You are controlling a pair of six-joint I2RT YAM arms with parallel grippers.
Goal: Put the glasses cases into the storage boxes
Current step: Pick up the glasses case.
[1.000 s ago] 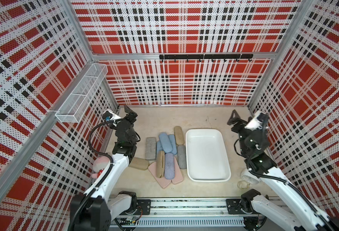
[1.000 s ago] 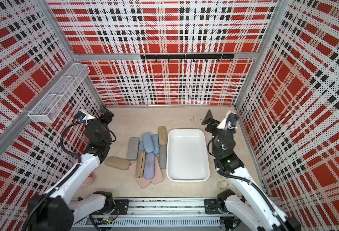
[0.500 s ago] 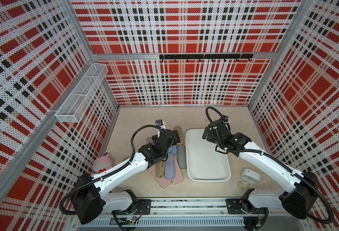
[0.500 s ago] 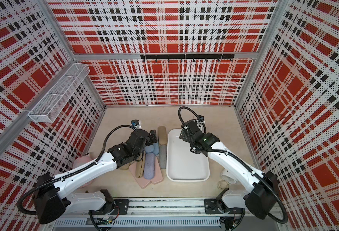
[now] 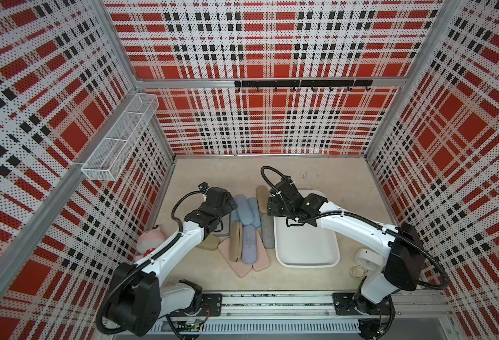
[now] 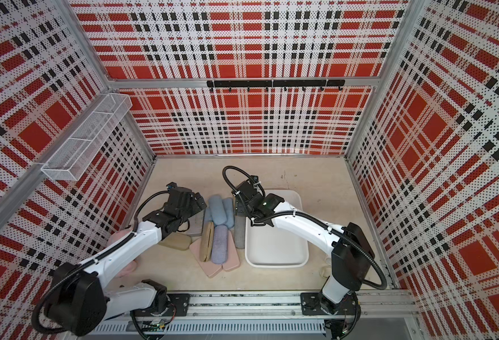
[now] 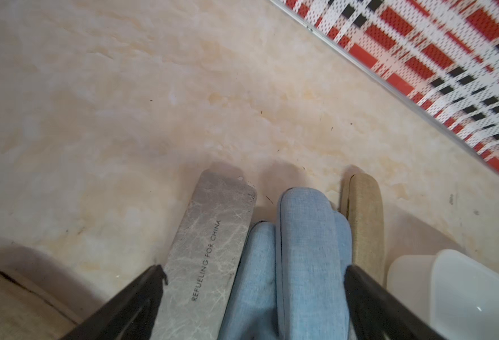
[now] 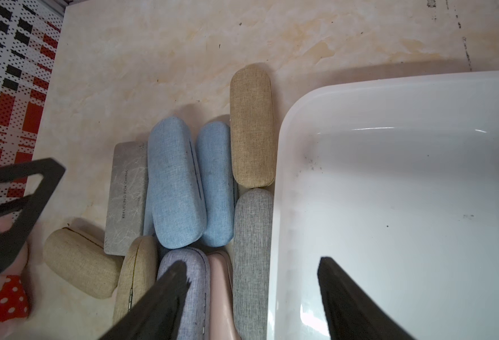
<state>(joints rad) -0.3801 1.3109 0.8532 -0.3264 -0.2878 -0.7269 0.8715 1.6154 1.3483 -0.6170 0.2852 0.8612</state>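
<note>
Straddles blue glasses cases [image 7: 304, 250] with left gripper [image 7: 254, 270] spread wide; poises right gripper [image 8: 251, 262] parted, seemingly empty, above grey case [image 8: 252, 235] and white tray [image 8: 301, 191].

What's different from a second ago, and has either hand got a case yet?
Both arms swung in from the sides of the cell. The left hand now hangs open over the grey marbled case and blue cases; the right hand, open, hangs over the grey fabric case beside the tray. Neither holds anything. The pile lies where it was and the tray is still empty.
</note>
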